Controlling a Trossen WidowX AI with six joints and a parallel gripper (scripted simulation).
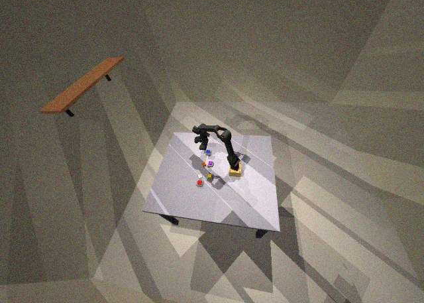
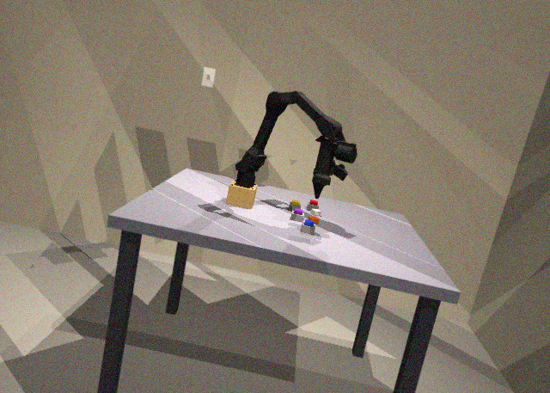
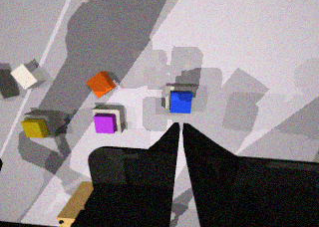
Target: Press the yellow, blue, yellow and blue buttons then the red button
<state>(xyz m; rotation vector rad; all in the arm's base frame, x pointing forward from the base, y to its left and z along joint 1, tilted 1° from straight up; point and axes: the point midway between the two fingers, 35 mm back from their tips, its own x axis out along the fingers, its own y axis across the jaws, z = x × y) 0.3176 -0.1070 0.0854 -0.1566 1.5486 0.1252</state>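
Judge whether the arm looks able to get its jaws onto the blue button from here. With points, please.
Probably yes: the shut jaws point(image 1: 203, 147) point(image 2: 316, 197) hang above the table, and the wrist view shows no block between them and the blue button point(image 1: 208, 152) point(image 2: 308, 224) point(image 3: 180, 102).

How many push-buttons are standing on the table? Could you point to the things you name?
4: blue button point(image 1: 208, 152) point(image 2: 308, 224) point(image 3: 180, 102) nearest the jaws in the wrist view; purple point(image 1: 210, 163) point(image 2: 297, 211) point(image 3: 105, 123) between blue and yellow point(image 1: 209, 176) point(image 2: 295, 203) point(image 3: 35, 127); red point(image 1: 199, 182) point(image 2: 313, 202) beyond the white block point(image 1: 199, 176) point(image 2: 315, 212) point(image 3: 24, 76).

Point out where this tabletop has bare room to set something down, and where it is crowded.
Bare patches: the side of the blue button away from the purple button; and between the red button and the table's nearest edge in the top view. Crowded: around the orange block.
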